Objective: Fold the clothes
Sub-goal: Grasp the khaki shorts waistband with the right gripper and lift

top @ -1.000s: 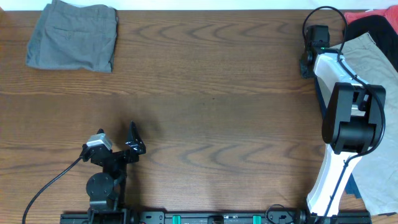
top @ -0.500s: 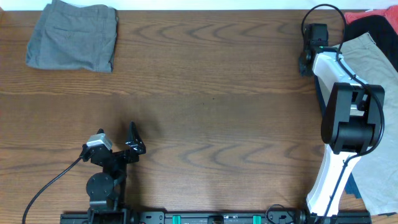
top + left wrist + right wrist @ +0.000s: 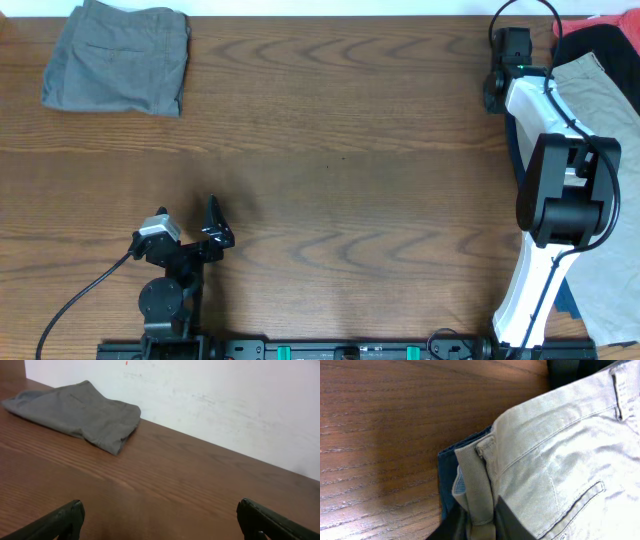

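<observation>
A light beige-khaki pair of shorts (image 3: 555, 450) lies on a pile at the table's right edge (image 3: 602, 105). My right gripper (image 3: 480, 527) is shut on its waistband edge, with navy cloth (image 3: 449, 467) just under it. In the overhead view the right gripper (image 3: 495, 92) sits at the far right beside the pile. A folded grey pair (image 3: 118, 58) lies at the far left corner and shows in the left wrist view (image 3: 80, 410). My left gripper (image 3: 160, 515) is open and empty, well above the table near the front left (image 3: 215, 228).
Black cloth (image 3: 600, 42) and red cloth (image 3: 580, 24) lie at the far end of the pile. A white wall (image 3: 225, 400) runs along the table's far edge. The right arm's white body (image 3: 540, 150) covers part of the pile.
My right wrist has shifted slightly toward the table's far edge. The left arm and the grey pair have not moved.
</observation>
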You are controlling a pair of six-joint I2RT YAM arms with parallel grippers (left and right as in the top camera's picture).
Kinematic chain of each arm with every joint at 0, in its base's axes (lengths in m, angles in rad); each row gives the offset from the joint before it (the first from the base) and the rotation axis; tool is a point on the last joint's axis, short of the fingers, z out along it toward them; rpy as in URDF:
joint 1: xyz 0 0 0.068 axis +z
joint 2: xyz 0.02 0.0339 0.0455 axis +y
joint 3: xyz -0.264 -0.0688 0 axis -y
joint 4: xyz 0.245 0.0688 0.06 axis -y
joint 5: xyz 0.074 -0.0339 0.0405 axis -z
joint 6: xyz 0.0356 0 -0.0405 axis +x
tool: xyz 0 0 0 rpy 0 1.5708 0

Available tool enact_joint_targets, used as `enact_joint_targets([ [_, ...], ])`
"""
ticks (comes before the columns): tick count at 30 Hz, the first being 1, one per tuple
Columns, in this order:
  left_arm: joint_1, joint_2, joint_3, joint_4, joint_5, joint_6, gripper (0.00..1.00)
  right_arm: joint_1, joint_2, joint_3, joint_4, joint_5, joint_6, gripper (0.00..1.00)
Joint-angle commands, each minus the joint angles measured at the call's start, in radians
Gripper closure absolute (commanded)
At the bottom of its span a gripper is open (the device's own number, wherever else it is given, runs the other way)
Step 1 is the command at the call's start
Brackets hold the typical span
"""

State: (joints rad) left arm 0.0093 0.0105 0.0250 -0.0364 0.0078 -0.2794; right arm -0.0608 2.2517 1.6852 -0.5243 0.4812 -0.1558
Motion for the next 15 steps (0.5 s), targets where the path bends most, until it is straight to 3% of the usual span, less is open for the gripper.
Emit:
enact_joint_targets([
  [1,-0.004,-0.006,-0.021,-0.034,-0.020,0.017,0.02,0.016,0.012,0.024,0.000,0.039,0.042,0.91],
  [3,-0.004,-0.006,-0.021,-0.034,-0.020,0.017,0.02,0.016,0.004,0.024,0.000,0.065,0.075,0.99],
  [15,-0.004,-0.006,-0.021,-0.034,-0.020,0.017,0.02,0.025,-0.161,0.024,-0.055,0.063,0.196,0.99],
])
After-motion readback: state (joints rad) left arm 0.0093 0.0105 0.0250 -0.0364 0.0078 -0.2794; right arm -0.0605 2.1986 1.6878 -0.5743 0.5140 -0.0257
